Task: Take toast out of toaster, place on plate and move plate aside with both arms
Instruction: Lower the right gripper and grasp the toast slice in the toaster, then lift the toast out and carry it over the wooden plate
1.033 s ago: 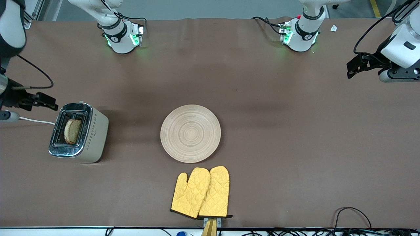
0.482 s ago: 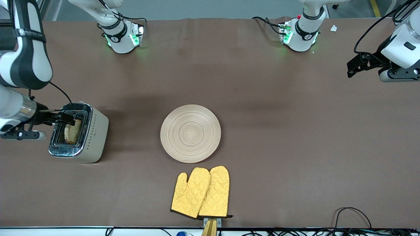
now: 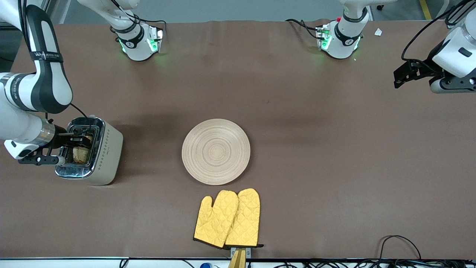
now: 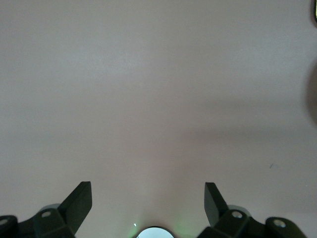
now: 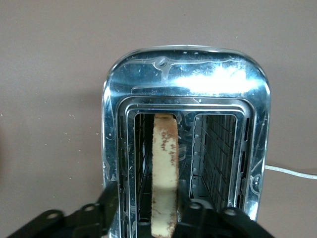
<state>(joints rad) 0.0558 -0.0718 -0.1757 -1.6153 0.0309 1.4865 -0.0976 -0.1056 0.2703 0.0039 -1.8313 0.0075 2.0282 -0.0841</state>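
From the front view, we have the right gripper (image 3: 76, 140) down at the chrome top of the toaster (image 3: 106, 152), which stands at the right arm's end of the bench (image 3: 297, 111), and the toast (image 3: 80, 153) stands on edge in one slot; the plate (image 3: 216, 151) lies mid-bench with nothing on it, the yellow oven mitts (image 3: 227, 218) nearer the camera than it. The left gripper (image 3: 403, 74) hangs over the left arm's end of the bench and waits. In the left wrist view our left gripper (image 4: 148, 198) shows only bare bench between its jaws, which stand wide apart and hold nothing. In the right wrist view the toast (image 5: 164, 173) rises between the jaws of the right gripper (image 5: 148, 218), one on each face, but we cannot tell whether they yet pinch it. We judge the first step, seizing the toast, to be in hand; next we need a firm hold, a straight lift clear of the slot, then a carry over to the plate.
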